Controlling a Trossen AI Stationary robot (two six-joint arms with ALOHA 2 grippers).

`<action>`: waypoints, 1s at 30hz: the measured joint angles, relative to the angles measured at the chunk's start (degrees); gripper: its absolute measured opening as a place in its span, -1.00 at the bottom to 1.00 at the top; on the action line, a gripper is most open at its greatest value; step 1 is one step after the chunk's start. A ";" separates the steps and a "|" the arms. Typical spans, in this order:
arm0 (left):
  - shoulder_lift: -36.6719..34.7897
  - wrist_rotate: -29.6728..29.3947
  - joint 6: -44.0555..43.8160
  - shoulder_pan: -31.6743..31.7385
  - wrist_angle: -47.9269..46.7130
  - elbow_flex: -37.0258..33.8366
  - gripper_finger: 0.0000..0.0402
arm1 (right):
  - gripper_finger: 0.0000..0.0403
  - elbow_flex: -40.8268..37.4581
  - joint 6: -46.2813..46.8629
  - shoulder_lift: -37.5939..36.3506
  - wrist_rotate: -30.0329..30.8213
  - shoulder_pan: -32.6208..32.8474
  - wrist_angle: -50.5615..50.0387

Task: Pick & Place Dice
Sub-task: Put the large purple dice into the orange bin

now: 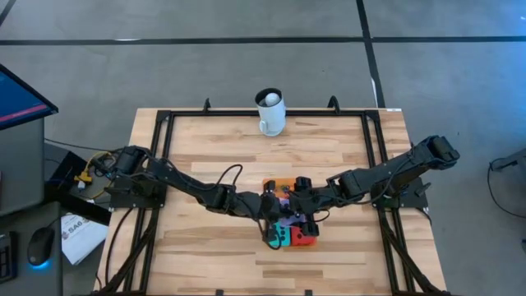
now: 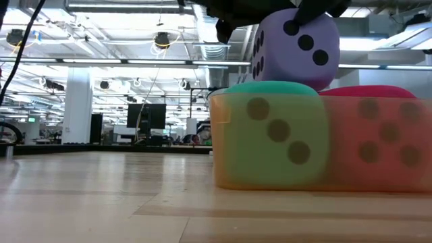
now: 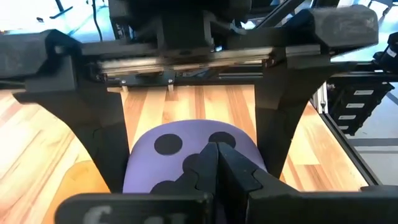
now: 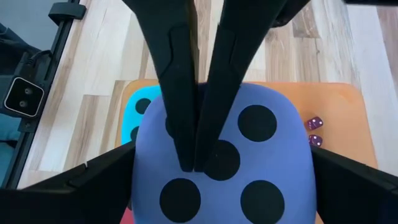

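**Count of what shows**

Three large soft dice are visible: one purple die (image 2: pixel 297 46), one teal die (image 2: pixel 270 135) and one red die (image 2: pixel 378 138). Two tiny purple dice (image 4: pixel 314 130) lie in one orange bin (image 4: pixel 336 106). One white mug (image 1: pixel 270 113) holds one white ball (image 1: pixel 270 99). Two dark arms reach over one wooden worktop (image 1: pixel 205 156), one from each side.

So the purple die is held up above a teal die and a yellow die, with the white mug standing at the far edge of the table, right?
Nearly. The die beside the teal die is red, not yellow; the low view shows them side by side. The rest holds: the purple die is held up above them, and the white mug stands at the table's far edge.
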 joint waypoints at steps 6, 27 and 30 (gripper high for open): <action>-0.06 0.04 -0.44 -0.02 -1.42 0.02 -1.00 | 0.99 -0.07 -0.30 0.04 0.04 0.41 0.71; -0.13 0.07 1.10 0.50 -0.39 -0.04 -1.00 | 0.99 -0.09 -1.74 0.09 -0.02 1.22 2.93; -0.13 0.05 0.29 0.50 -1.15 -0.03 -1.00 | 0.99 -0.09 -2.87 0.09 0.01 1.42 3.15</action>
